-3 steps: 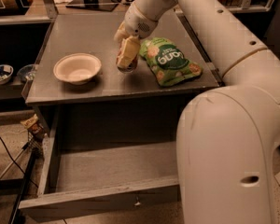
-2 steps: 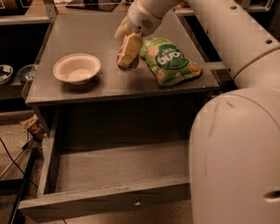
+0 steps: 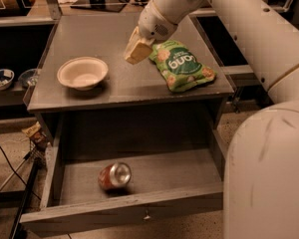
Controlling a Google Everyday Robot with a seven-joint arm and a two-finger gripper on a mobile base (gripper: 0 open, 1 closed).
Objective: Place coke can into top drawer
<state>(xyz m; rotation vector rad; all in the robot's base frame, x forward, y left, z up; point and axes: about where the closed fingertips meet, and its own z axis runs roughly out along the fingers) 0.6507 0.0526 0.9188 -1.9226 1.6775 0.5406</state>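
Can (image 3: 114, 176): on its side in the open drawer (image 3: 124, 210), left of centre.
Gripper (image 3: 133, 56): above the tabletop (image 3: 114, 34), fingers together, empty, just left of the bag (image 3: 182, 66).
Bowl (image 3: 82, 72): tabletop, left.

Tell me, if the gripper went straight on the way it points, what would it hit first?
Most likely the tabletop: the gripper hangs above it, pointing down at the bare patch between bowl and bag. Depth is hard to judge, so this is a best guess.
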